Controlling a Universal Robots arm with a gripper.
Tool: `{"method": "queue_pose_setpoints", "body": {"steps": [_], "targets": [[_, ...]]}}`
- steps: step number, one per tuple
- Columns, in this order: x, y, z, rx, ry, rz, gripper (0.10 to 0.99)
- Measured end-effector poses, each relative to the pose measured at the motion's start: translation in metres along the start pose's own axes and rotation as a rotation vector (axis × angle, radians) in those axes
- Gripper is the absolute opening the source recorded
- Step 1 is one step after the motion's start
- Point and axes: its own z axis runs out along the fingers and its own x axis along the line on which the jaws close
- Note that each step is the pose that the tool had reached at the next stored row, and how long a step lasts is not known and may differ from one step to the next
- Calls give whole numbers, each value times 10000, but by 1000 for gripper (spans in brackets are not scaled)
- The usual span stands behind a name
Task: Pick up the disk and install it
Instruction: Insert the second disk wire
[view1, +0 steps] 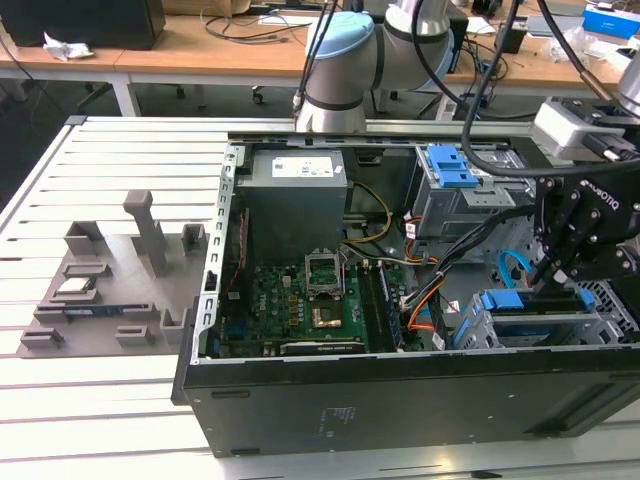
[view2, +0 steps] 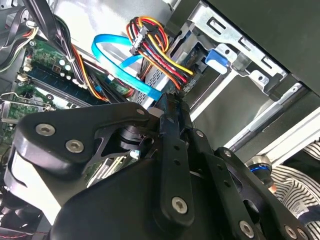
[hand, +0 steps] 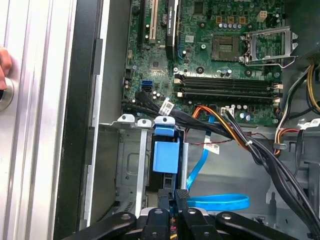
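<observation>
Pale slatted aluminium table (view1: 90, 400) in front, cluttered wooden desks (view1: 200, 50) behind, dark floor (view1: 60, 105) beneath.

The arm reaches down at about four o'clock, its black pincer (view1: 553, 275) pointing downward with both fingers (hand: 181, 200) pressed close together.

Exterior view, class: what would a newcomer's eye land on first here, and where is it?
The opened computer case lies on its side on the slatted table, its green motherboard exposed. At the exterior view's right, the black gripper reaches down into the drive cage beside the blue-framed disk. A grey fixture tray sits at the left.
</observation>
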Motion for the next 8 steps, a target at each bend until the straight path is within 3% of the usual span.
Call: {"method": "queue_pose_setpoints", "body": {"steps": [8], "targets": [[4,-11,52,0,8,0,161]]}}
